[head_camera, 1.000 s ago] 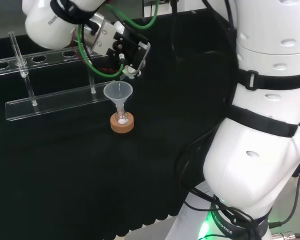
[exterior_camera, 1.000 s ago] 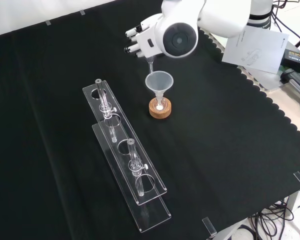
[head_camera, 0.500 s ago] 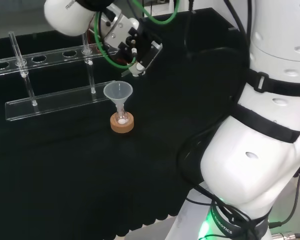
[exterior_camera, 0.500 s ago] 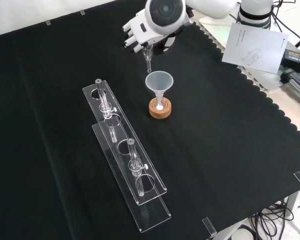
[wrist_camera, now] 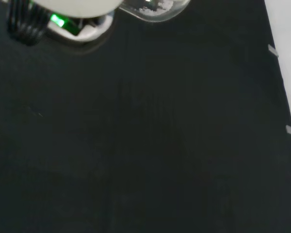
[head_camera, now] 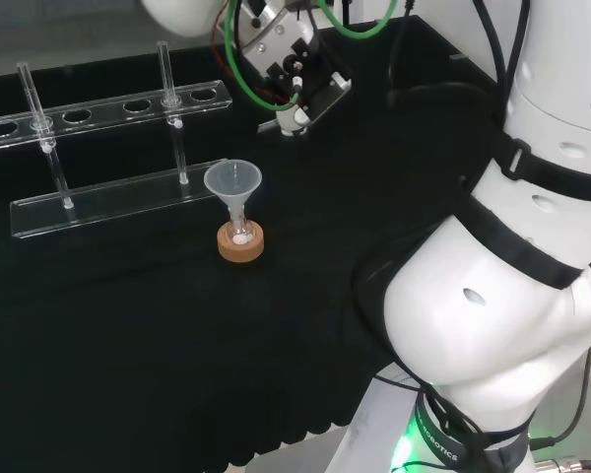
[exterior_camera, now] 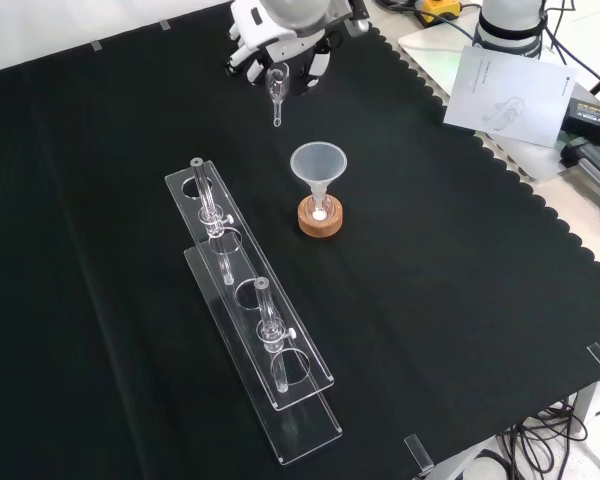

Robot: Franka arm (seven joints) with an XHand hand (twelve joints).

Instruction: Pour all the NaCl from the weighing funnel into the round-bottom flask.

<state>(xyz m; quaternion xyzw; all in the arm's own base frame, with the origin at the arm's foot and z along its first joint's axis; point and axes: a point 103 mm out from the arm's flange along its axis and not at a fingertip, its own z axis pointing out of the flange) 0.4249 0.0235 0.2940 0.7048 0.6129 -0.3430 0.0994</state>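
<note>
Hand (exterior_camera: 280, 35): top centre of the front view, above the cloth; fingers curled round the upper end of the weighing funnel. In the head view it sits at top centre (head_camera: 291, 69), black and white, with a green cable looped in front of it.
Weighing funnel (exterior_camera: 276, 95): clear glass, held in the hand, its thin stem pointing down toward the cloth in the front view. Up and to the left of the plastic funnel there, well apart from it. In the wrist view a clear rounded part (wrist_camera: 155, 7) shows with white grains clinging inside.
Plastic funnel (exterior_camera: 318, 165): centre of the front view, upright, its stem in the neck of the round-bottom flask. Centre left in the head view (head_camera: 232, 184).
Round-bottom flask (exterior_camera: 321, 211): small, clear, seated in the cork ring; a white patch shows at its bottom. In the head view (head_camera: 240, 235) the white patch shows too.
Cork ring (exterior_camera: 320, 217): tan, flat on the black cloth (exterior_camera: 460, 260), under the flask.
Acrylic racks (exterior_camera: 250, 310): two clear strips, lower left of centre in the front view, running diagonally, each with upright glass tubes (exterior_camera: 209, 205). Upper left in the head view.
Papers (exterior_camera: 510, 90): upper right corner of the front view, off the cloth edge.
</note>
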